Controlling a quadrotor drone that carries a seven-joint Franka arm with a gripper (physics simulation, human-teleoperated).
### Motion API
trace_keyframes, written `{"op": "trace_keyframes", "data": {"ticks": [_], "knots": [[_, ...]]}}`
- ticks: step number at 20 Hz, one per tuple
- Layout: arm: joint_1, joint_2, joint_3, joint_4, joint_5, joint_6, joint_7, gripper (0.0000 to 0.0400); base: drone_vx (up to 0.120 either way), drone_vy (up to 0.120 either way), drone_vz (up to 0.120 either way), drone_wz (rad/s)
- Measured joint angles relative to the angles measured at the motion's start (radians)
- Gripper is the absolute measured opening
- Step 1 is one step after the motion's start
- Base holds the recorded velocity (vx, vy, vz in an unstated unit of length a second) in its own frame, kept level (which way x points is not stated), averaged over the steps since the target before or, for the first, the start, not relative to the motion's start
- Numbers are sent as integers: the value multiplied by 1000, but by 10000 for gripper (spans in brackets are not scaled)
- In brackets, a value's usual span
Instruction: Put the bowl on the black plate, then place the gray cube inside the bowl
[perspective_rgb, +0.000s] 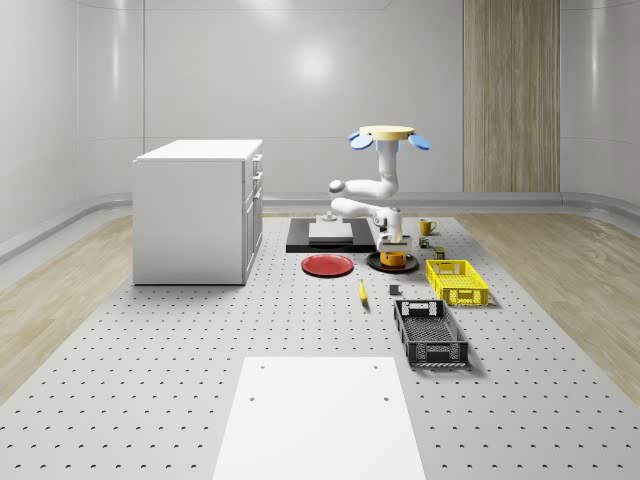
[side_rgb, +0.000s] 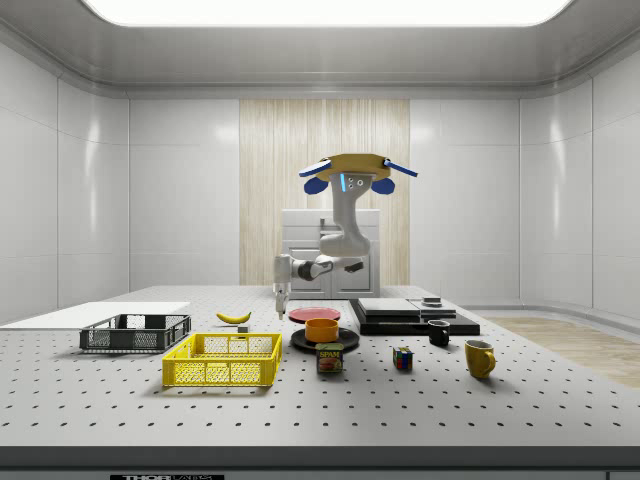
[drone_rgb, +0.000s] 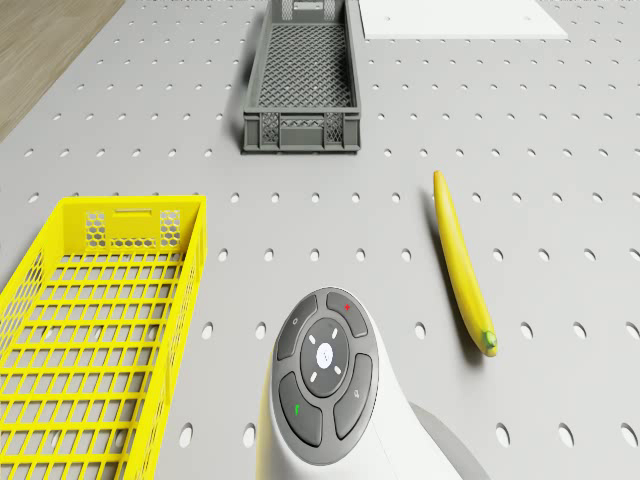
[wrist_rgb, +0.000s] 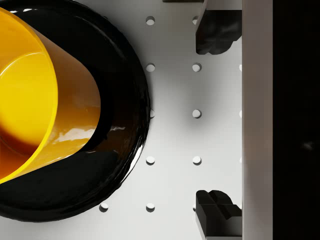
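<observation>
The glossy orange bowl (wrist_rgb: 35, 95) sits on the round black plate (wrist_rgb: 122, 165). The drone (perspective_rgb: 388, 135) hovers over the perforated desk (perspective_rgb: 200, 340), its claw (wrist_rgb: 217, 120) open just beside the plate.

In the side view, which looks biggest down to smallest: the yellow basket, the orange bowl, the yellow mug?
1. yellow basket, clearly largest
2. orange bowl on the black plate
3. yellow mug

Bowl and mug look close; the mug seems nearer the camera, so their order is unsure.
</observation>
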Motion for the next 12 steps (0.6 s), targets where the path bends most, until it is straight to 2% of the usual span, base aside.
{"op": "trace_keyframes", "data": {"ticks": [4,9,10,12], "knots": [[1,2,-1,0,-1,-2,-1,400,120,0,0,0],[3,5,-1,-1,-3,-5,-2,400,120,0,-112,0],[3,6,-1,-1,-3,-6,-2,400,120,0,-40,0],[4,7,-2,-1,-3,-7,-3,400,120,-100,0,0]]}}
